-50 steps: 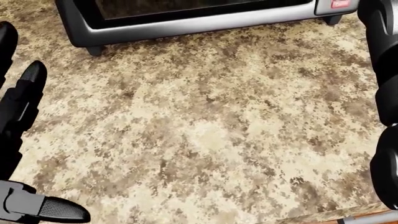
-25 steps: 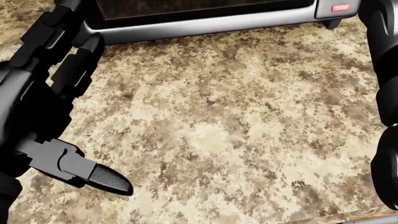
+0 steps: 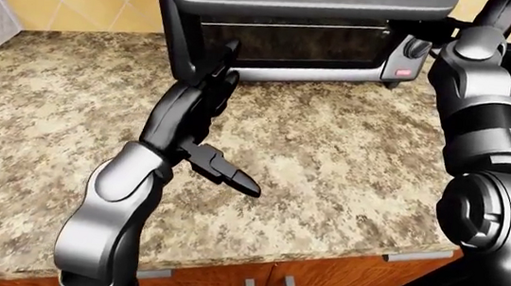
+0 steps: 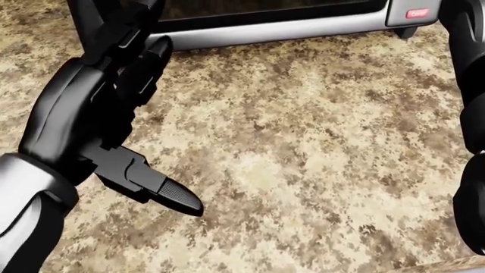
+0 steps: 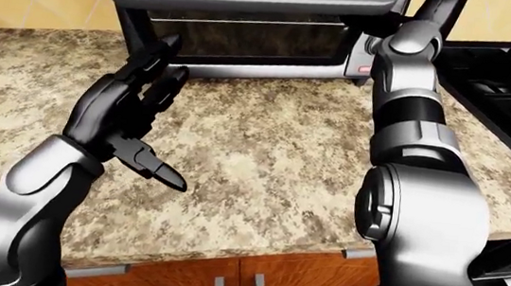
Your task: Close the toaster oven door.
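Risen toward the toaster oven (image 3: 297,26), left hand (image 4: 114,108) (fingers apart) crosses granite counter (image 4: 303,159).

The left hand (image 5: 130,112) is raised with fingers (image 5: 155,57) spread open and thumb jutting sideways; the right arm (image 5: 411,116) extends upward, its hand out of view.

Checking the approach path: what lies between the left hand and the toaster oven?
Nothing: in the right-eye view, only bare counter separates left hand from toaster oven.

The head view looks steeply down, close on the counter (image 4: 303,159) and oven (image 4: 265,25) base. Both eye views face forward from farther off, sharing oven, counter and both arms.
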`<state>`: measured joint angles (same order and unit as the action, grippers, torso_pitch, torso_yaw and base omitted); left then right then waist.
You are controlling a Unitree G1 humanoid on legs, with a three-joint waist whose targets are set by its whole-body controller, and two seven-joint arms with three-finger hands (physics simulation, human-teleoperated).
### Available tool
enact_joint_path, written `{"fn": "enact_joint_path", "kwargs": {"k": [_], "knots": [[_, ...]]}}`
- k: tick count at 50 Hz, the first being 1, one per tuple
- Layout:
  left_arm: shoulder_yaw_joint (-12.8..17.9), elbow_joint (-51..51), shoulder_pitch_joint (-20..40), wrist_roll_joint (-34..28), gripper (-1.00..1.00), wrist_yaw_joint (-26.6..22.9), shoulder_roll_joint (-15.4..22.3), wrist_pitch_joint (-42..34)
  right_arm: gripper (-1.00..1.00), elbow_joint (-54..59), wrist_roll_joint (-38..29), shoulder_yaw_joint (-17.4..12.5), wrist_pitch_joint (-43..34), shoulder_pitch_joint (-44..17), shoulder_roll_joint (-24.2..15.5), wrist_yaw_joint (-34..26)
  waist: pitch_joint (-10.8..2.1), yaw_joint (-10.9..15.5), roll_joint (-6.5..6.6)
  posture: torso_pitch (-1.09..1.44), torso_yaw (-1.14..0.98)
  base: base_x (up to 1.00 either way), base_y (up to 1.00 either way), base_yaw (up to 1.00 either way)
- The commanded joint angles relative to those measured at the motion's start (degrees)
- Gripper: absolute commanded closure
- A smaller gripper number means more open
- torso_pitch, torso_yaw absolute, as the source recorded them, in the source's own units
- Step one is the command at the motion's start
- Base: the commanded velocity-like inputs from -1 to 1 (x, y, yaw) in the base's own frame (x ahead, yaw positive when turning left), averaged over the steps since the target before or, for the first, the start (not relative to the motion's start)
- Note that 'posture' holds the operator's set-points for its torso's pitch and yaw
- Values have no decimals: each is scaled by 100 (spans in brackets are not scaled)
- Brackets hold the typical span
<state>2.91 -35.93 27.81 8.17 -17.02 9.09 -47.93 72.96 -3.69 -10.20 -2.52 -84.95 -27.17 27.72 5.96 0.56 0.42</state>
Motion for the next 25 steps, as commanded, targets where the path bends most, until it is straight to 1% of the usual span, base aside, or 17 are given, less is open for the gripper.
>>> {"fn": "enact_joint_path", "kwargs": {"k": [1, 7, 15, 19, 25], "knots": [[15, -72, 111, -71, -100, -64, 9, 248, -100, -701, 41, 26, 610, -549, -13, -46, -302, 67, -124, 0, 0, 0, 0, 0], [-4, 144, 243, -178, -100, -162, -44, 326, -100, -701, 43, 27, 607, -547, -1, -40, -301, 71, -139, 0, 0, 0, 0, 0], [-109, 483, 471, -354, -100, -296, -124, 479, -100, -695, 41, 28, 600, -581, -4, -42, -304, 72, -157, 0, 0, 0, 0, 0], [-142, 541, 482, -409, -100, -360, -154, 541, -100, -686, 41, 25, 612, -569, -6, -40, -301, 78, -156, 0, 0, 0, 0, 0], [-120, 718, 651, -484, -100, -441, -163, 613, -100, -683, 35, 27, 606, -593, -6, -29, -295, 83, -162, 0, 0, 0, 0, 0]]}}
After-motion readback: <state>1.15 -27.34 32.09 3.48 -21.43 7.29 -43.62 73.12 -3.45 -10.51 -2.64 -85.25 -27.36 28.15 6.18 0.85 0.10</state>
